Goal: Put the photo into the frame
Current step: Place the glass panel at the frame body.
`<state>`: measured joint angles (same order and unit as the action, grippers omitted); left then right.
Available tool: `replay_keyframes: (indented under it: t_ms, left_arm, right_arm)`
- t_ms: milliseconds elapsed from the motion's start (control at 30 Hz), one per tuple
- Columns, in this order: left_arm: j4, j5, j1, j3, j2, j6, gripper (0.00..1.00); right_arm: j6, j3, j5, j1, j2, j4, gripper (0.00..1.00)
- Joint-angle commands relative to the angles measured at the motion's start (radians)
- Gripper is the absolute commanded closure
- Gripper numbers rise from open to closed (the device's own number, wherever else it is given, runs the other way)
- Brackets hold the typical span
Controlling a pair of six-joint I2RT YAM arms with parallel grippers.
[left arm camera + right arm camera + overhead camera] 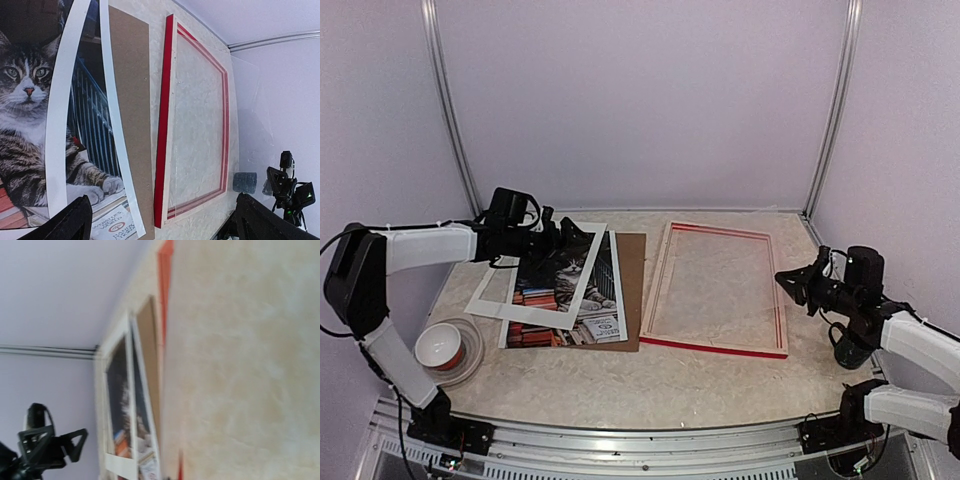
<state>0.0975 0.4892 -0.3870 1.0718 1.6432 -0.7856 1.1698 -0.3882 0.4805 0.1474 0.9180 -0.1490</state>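
Mia: Closest in, that red-and-white bowl (440, 347). Where is it against the frame (715, 346)?
Tom: Well to the frame's left, on the near part of the surface (620, 385). The frame lies flat, and the pale surface shows through its opening.
Mia: And the photo (560, 278)?
Tom: Left of the frame, outside it, flat under the white mat board (520, 316). A brown backing board (633, 290) shows between photo and frame.
Mia: The claws?
Tom: The left claw (568, 237) is over the mat's far corner on the frame side, fingers wide apart. It does not touch the mat. The right claw (785, 277) hangs just right of the frame, fingers pressed together, gripping a thin clear plastic sheet.
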Motion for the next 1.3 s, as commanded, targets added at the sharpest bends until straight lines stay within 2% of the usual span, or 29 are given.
replay_keyframes:
  t_ms: [0, 167, 467, 733, 1100, 1267]
  left_arm:
    - [-0.075, 0.015, -0.022, 0.040, 0.022, -0.028, 0.01]
    - [-0.185, 0.052, -0.043, 0.036, 0.051, -0.073, 0.01]
    - [-0.365, 0.084, -0.083, 0.060, 0.153, -0.164, 0.01]
    - [-0.555, 0.135, -0.138, 0.091, 0.278, -0.274, 0.01]
    - [-0.826, 0.186, -0.179, 0.108, 0.370, -0.386, 0.01]
    - [-0.888, 0.209, -0.199, 0.120, 0.434, -0.421, 0.01]
  right_arm:
    - [0.016, -0.032, -0.006, -0.006, -0.090, -0.078, 1.00]
    - [0.052, -0.074, 0.008, -0.006, -0.113, -0.171, 1.00]
    - [0.042, -0.217, 0.105, -0.004, -0.013, -0.250, 1.00]
    - [0.024, -0.260, 0.170, 0.003, 0.036, -0.347, 1.00]
    - [-0.023, -0.124, 0.147, -0.001, 0.196, -0.475, 1.00]
    - [0.005, -0.038, 0.151, -0.011, 0.336, -0.570, 1.00]
